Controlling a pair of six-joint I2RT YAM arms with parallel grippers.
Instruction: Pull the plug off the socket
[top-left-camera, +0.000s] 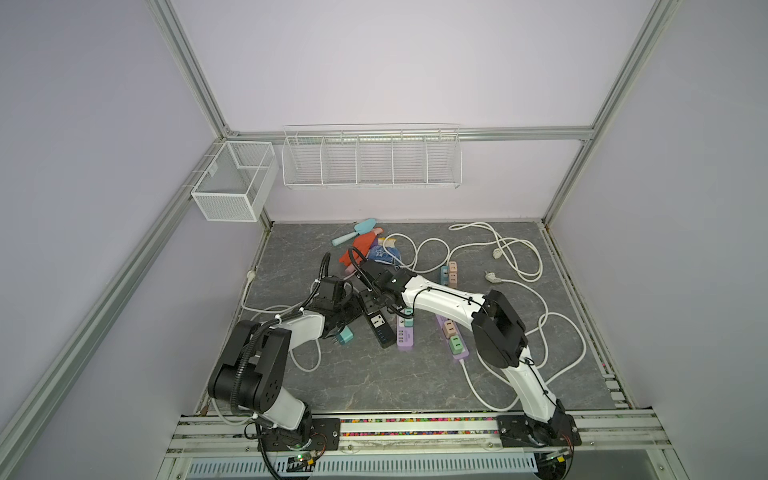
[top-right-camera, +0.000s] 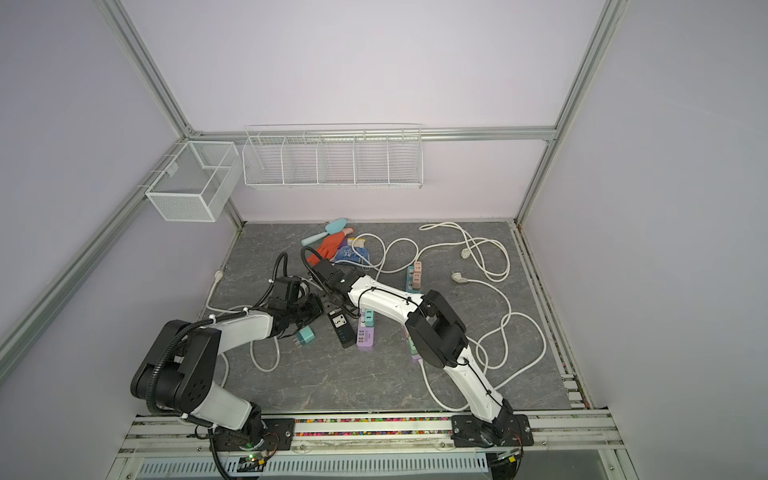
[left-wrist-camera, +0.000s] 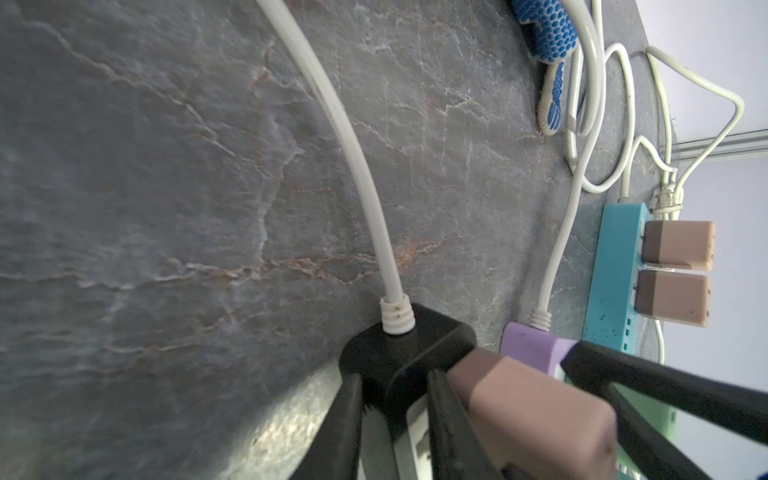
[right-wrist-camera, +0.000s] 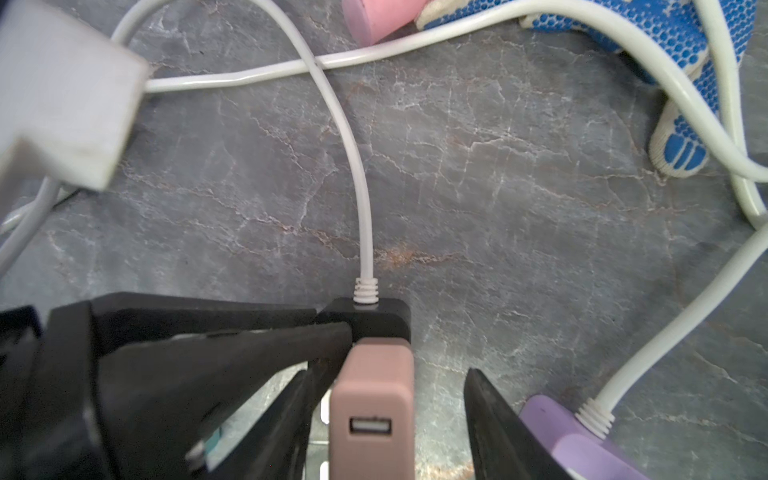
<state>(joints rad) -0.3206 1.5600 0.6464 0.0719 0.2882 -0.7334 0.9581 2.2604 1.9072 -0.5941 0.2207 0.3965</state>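
A pinkish-brown plug (right-wrist-camera: 374, 395) with a USB port stands in the far end of the black socket strip (right-wrist-camera: 374, 320), which lies mid-table (top-left-camera: 376, 324). A white cord (right-wrist-camera: 353, 166) leaves that end of the strip. My left gripper (left-wrist-camera: 394, 374) reaches in from the left and is shut on the strip's end (left-wrist-camera: 399, 353), right beside the plug (left-wrist-camera: 532, 415). My right gripper (right-wrist-camera: 388, 374) straddles the plug and is open. One of its fingers lies close against the plug's side, and the other finger (right-wrist-camera: 490, 407) stands clear of it. In both top views the arms hide the plug.
A purple strip (top-left-camera: 405, 336) lies just right of the black one, with another purple strip (top-left-camera: 451, 336) and a teal strip (top-left-camera: 449, 274) further right, all carrying plugs. A loose teal plug (top-left-camera: 345, 336), white cords (top-left-camera: 519, 257), gloves (top-left-camera: 374, 251) and wire baskets (top-left-camera: 370, 162) are also here.
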